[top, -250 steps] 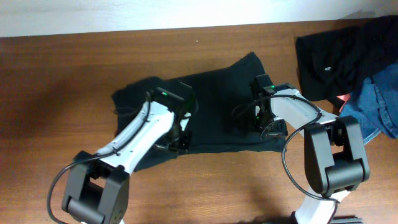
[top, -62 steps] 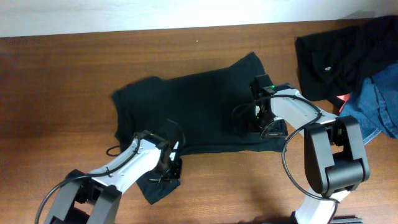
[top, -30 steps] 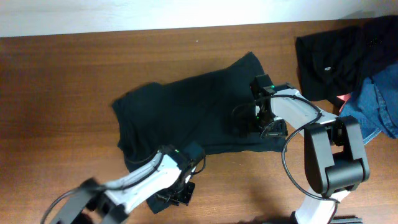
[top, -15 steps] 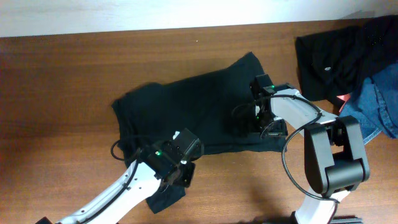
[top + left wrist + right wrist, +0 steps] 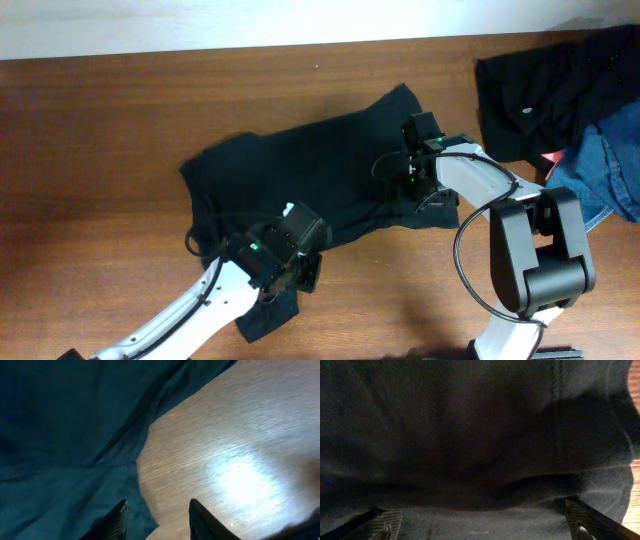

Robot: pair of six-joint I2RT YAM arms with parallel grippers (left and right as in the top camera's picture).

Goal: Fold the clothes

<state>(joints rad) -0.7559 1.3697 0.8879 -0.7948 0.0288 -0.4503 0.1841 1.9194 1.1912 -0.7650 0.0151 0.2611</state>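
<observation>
Nearest me, the left fingers [image 5: 200, 521] hang partly open with nothing between them, just above the spot where the near edge of the black T-shirt [image 5: 300, 165] meets bare wood. A flap of the shirt trails toward the near edge, under that arm. Beyond it the shirt lies spread at a slant across the middle of the tabletop [image 5: 100, 130], one layer as far as I can tell, its outline uneven and its near hem wavy. Further right, the right fingers [image 5: 590, 522] stand spread wide right over the dark fabric, and I see no cloth pinched between them. At the far right corner sits a pile of other clothes [image 5: 560, 80], black and blue denim, apart from the shirt. I'd judge the job barely begun: the shirt is laid out, not squared up, and no fold is made yet.
</observation>
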